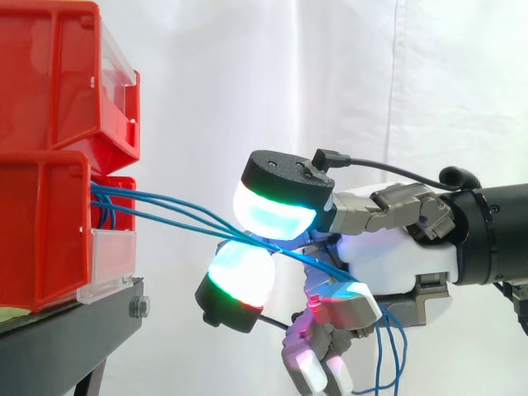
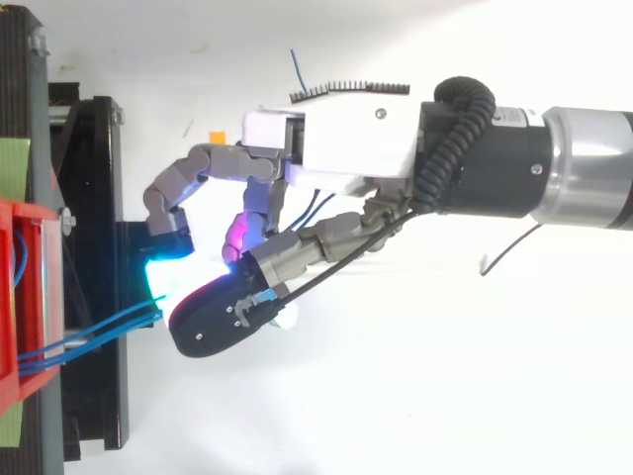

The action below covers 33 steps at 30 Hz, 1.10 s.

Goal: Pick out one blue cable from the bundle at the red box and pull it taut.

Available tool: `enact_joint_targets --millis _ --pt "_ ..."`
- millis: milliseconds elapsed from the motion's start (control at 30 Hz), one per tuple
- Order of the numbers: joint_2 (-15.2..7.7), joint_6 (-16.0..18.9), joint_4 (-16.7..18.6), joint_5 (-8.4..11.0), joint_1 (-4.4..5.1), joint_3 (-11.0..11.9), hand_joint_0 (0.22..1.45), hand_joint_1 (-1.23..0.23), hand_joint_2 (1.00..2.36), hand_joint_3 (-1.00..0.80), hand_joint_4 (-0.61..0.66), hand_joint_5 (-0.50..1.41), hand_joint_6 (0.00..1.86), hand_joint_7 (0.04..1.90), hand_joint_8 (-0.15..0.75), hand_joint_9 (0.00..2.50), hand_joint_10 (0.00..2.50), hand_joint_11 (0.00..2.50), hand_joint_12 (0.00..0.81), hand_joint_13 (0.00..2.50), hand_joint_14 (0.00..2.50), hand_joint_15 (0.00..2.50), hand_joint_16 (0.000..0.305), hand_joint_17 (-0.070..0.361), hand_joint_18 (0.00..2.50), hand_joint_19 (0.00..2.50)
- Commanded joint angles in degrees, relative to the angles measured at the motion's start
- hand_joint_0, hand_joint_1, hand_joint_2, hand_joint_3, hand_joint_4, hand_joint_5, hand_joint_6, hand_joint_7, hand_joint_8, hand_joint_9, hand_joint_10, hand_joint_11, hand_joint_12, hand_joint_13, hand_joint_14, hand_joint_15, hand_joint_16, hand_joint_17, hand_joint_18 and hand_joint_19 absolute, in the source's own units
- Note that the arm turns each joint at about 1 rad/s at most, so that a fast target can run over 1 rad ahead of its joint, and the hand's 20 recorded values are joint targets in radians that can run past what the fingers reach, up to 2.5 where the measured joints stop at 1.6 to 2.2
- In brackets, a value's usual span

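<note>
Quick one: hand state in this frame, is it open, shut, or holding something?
The hand: shut, two glowing fingertips pinching the blue cables that run from the red bin.

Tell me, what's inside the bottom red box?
Blue cables come out of the red box toward the hand, which pinches them. Its walls hide how they end inside.

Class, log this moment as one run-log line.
hand: shut on blue cables | cables: several, red box to pads | state: nearly straight
</note>
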Motion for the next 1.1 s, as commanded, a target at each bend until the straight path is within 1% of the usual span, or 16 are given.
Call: enact_joint_targets --millis 0,133,233,267,400,467,567,633,733,900,967,1000,1067 --pt "0.18 -0.11 -0.43 0.03 0.0 0.03 0.59 -0.53 1.0 -0.46 0.09 -0.11 0.83 1.06 0.352 1.48 0.03 0.76 0.472 1.12 0.02 0.6 0.066 0.147 0.96 0.88" --pt "0.18 -0.11 -0.43 0.12 0.0 0.03 0.61 -0.59 1.01 -0.41 0.09 -0.11 0.83 1.07 0.349 1.48 0.03 0.76 0.468 1.12 0.02 0.6 0.065 0.146 0.96 0.88" --pt "0.18 -0.02 -0.51 0.21 0.0 0.82 0.62 -0.63 1.01 -0.36 0.09 -0.11 0.83 1.08 0.348 1.48 0.03 0.76 0.47 1.12 0.02 0.59 0.065 0.147 0.96 0.87" --pt "0.18 -0.02 -0.6 0.21 0.0 1.08 0.62 -0.63 1.01 -0.33 0.09 -0.11 0.83 1.11 0.352 1.48 0.03 0.76 0.467 1.12 0.02 0.6 0.065 0.147 0.96 0.87" --pt "0.18 -0.2 -2.8 0.21 0.17 2.49 0.61 -0.68 1.02 -0.25 0.09 -0.12 0.85 1.13 0.357 1.47 0.03 0.77 0.466 1.12 0.02 0.6 0.065 0.146 0.97 0.87" --pt "0.18 -0.2 -3.33 0.21 0.26 2.66 0.61 -0.73 1.02 -0.2 0.1 -0.12 0.85 1.17 0.359 1.47 0.03 0.78 0.467 1.11 0.02 0.6 0.065 0.147 0.97 0.86" --pt "0.18 -0.02 -4.56 0.21 0.35 3.28 0.62 -0.79 1.02 -0.15 0.11 -0.13 0.87 1.15 0.365 1.46 0.03 0.78 0.467 1.11 0.02 0.61 0.065 0.147 0.97 0.86" --pt "0.18 -0.02 -4.82 0.21 0.52 3.28 0.62 -0.81 1.03 -0.13 0.1 -0.13 0.88 1.15 0.362 1.45 0.03 0.79 0.466 1.11 0.02 0.6 0.065 0.147 0.97 0.86" --pt "0.18 0.07 -4.64 0.29 0.52 3.28 0.65 -0.84 1.03 -0.15 0.09 -0.13 0.88 1.17 0.363 1.45 0.03 0.79 0.463 1.11 0.02 0.6 0.065 0.147 0.97 0.84" --pt "0.18 0.86 -4.82 1.26 0.61 3.28 0.69 -0.88 1.02 -0.22 0.06 -0.13 0.89 1.17 0.362 1.43 0.03 0.79 0.46 1.12 0.02 0.6 0.065 0.146 0.97 0.83" --pt "0.18 1.39 -4.82 1.35 0.79 3.28 0.72 -0.9 1.02 -0.29 0.03 -0.13 0.89 1.2 0.359 1.43 0.03 0.79 0.459 1.11 0.02 0.6 0.065 0.145 0.97 0.82" --pt "0.18 1.56 -4.82 1.35 0.79 3.28 0.73 -0.91 1.02 -0.3 0.03 -0.13 0.89 1.21 0.357 1.43 0.03 0.79 0.458 1.11 0.02 0.59 0.064 0.145 0.97 0.82" --pt "0.18 2.26 -4.82 1.26 0.87 3.28 0.76 -0.91 1.01 -0.37 -0.02 -0.14 0.9 1.21 0.359 1.43 0.03 0.79 0.453 1.11 0.02 0.6 0.063 0.142 0.96 0.82"
